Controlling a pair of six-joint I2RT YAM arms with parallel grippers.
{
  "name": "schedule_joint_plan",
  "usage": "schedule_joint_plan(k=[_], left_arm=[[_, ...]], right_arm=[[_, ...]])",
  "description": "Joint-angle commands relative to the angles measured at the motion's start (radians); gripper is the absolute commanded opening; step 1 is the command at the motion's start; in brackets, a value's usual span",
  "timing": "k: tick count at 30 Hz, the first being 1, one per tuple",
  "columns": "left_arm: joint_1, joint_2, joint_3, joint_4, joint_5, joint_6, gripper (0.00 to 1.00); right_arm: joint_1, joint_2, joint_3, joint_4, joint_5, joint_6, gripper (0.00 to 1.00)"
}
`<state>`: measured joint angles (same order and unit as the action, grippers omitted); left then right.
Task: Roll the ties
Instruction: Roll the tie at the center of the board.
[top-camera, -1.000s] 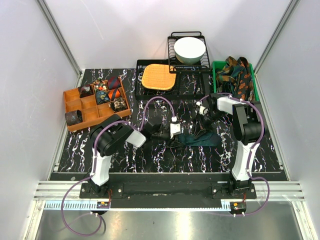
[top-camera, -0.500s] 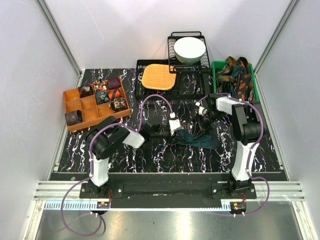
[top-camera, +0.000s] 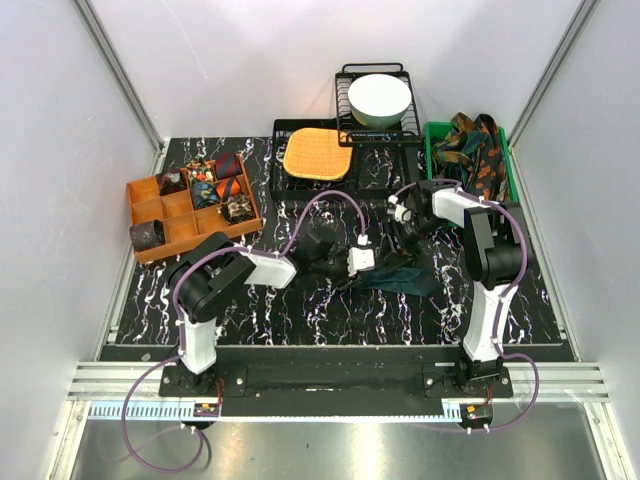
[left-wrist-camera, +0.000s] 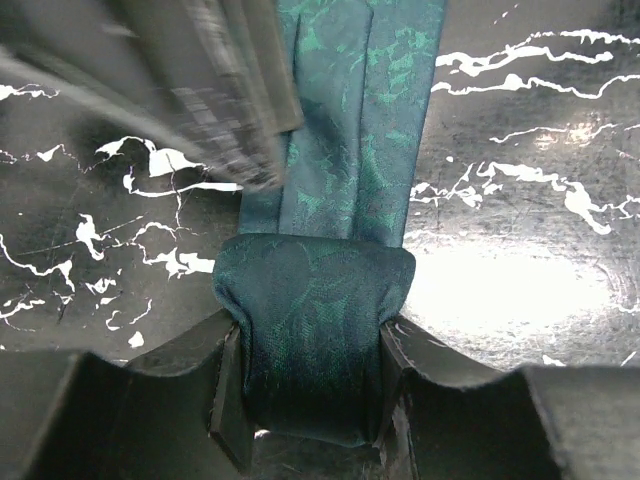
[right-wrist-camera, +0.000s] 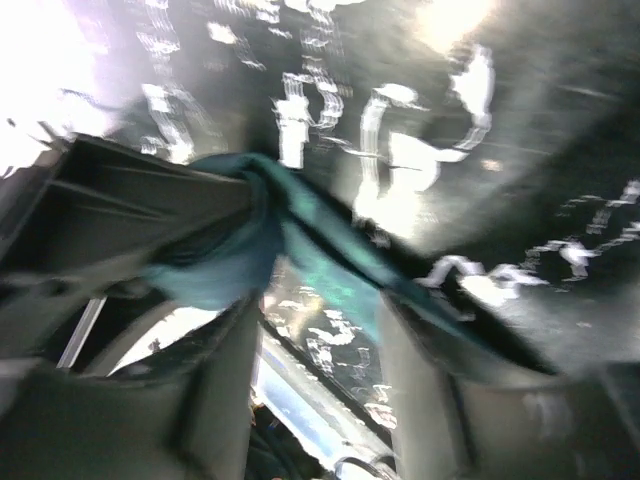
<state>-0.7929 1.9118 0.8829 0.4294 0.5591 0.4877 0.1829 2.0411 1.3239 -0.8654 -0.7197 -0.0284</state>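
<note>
- Top external view: the left gripper (top-camera: 378, 272) reaches across the middle of the black marbled table (top-camera: 300, 310) and meets the near end of the teal tie (top-camera: 408, 278). The tie lies on the table between the two arms.
- The right gripper (top-camera: 404, 240) hangs just behind the tie, pointing down at it. From this height I cannot tell how its jaws stand.
- An orange divided tray (top-camera: 170, 228) sits at the left. It holds rolled ties (top-camera: 212, 188) in its far compartments and one dark roll (top-camera: 148, 235) at its near left corner.
- A green bin (top-camera: 513, 170) at the far right holds a heap of patterned ties (top-camera: 472, 148).
- An orange woven mat (top-camera: 318, 153) lies on a black wire rack (top-camera: 280, 185), and a white bowl (top-camera: 378, 98) sits on a second rack behind it.
- Left wrist view: the left gripper (left-wrist-camera: 312, 395) is clenched on the rolled end of the teal tie (left-wrist-camera: 315, 300), with one finger on each side of the coil.
- The unrolled length runs flat across the table away from the camera. The other gripper is a blur at the upper left, beside that length.
- Right wrist view, heavily blurred: the right gripper (right-wrist-camera: 310, 370) has its jaws parted, and the table shows through the gap.
- The teal tie (right-wrist-camera: 310, 235) crosses in front of the fingers (right-wrist-camera: 215, 390). Its rolled end is held in the other gripper, at the left, and it is not pinched between these fingers.
</note>
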Motion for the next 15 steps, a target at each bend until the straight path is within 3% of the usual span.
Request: schedule_joint_plan(k=[1, 2, 6, 15], left_arm=[[-0.011, 0.036, 0.022, -0.299, -0.143, 0.063, 0.18], [-0.011, 0.05, 0.034, -0.32, -0.146, 0.055, 0.18], [-0.014, 0.073, 0.073, -0.391, -0.163, 0.022, 0.18], [-0.014, 0.059, 0.051, -0.426, -0.162, -0.032, 0.18]], right_arm=[[-0.007, -0.085, 0.031, -0.009, -0.156, 0.019, 0.63], [-0.007, -0.102, 0.012, -0.001, -0.176, 0.022, 0.68], [-0.005, -0.116, -0.067, 0.089, -0.273, 0.116, 0.68], [0.019, -0.119, -0.163, 0.296, -0.276, 0.128, 0.46]])
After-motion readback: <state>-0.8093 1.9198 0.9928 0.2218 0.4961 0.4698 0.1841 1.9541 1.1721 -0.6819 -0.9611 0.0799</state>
